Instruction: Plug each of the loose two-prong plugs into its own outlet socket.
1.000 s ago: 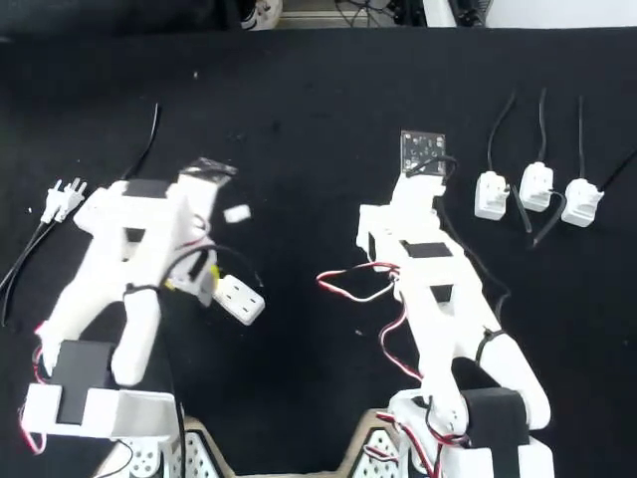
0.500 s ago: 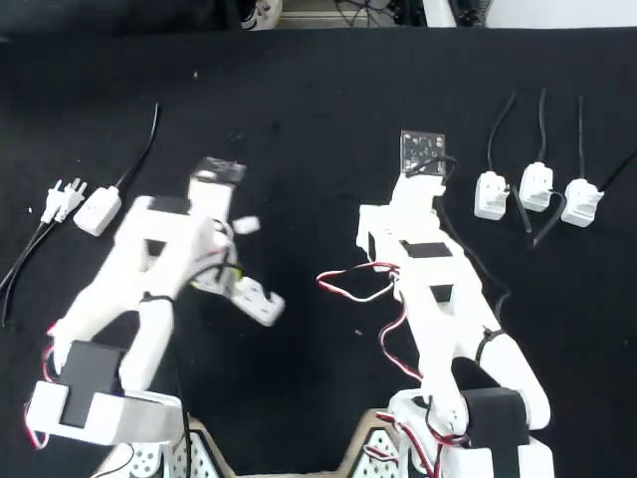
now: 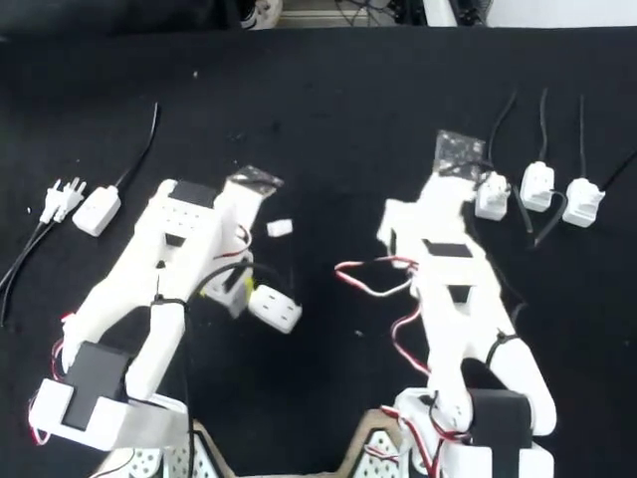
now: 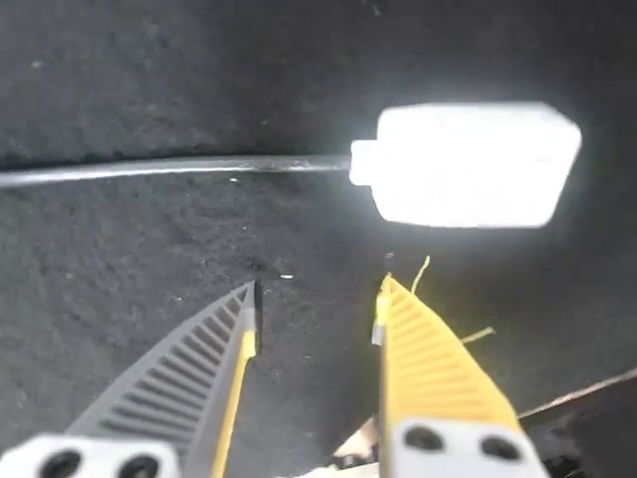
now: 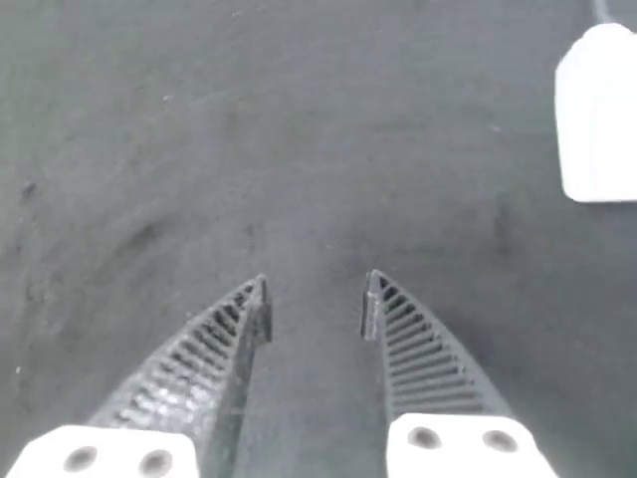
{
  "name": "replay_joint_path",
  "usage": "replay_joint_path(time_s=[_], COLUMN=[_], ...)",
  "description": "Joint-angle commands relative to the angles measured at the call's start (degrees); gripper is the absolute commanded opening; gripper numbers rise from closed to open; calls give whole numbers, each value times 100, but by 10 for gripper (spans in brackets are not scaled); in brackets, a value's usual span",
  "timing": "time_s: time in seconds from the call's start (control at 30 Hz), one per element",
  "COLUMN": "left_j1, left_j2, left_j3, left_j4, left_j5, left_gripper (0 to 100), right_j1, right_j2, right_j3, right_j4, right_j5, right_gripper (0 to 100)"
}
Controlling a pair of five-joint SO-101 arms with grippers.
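At the table's far left lie two white two-prong plugs (image 3: 62, 199) and a white corded socket block (image 3: 97, 211). Three more white corded blocks (image 3: 537, 186) stand in a row at the right. My left gripper (image 4: 317, 289) is open just above the black cloth. A white block on a black cord (image 4: 468, 164) lies slightly beyond its yellow finger (image 4: 423, 368). My right gripper (image 5: 316, 281) is open and holds nothing. A white block (image 5: 597, 115) sits off to one side ahead of it. The right arm's head (image 3: 458, 159) is beside the row's leftmost block (image 3: 490, 196).
A white block with dark holes (image 3: 275, 309) and a small white piece (image 3: 280, 228) show beside the left arm (image 3: 179, 249). Red and white wires (image 3: 373, 274) loop off the right arm. Thin black cords trail from the blocks across the cloth.
The left arm swung right, away from the plugs and block at far left, and the holed white block shifted right with it. The right arm swung right toward the row of blocks.
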State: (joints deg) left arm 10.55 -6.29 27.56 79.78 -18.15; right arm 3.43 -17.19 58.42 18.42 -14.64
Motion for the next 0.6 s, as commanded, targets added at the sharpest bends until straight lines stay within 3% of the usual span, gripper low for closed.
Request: replay_joint_path(time_s=[0.0,0.13,0.27,0.57], left_j1=[409,954,1042,1015], left_j2=[-237,-237,-202,-176], left_j3=[303,945,1165,1235], left_j4=[-299,-1407,-2470,-3657], left_j5=[-484,-457,123,1301], left_gripper=[195,195,195,195], right_j1=[229,229,229,114], right_j2=[-321,-303,-286,-286], right_j3=[-330,-356,-365,-365], right_j4=[176,237,220,202], right_j5=[-141,-141,-132,-105], right_gripper=[142,142,142,142])
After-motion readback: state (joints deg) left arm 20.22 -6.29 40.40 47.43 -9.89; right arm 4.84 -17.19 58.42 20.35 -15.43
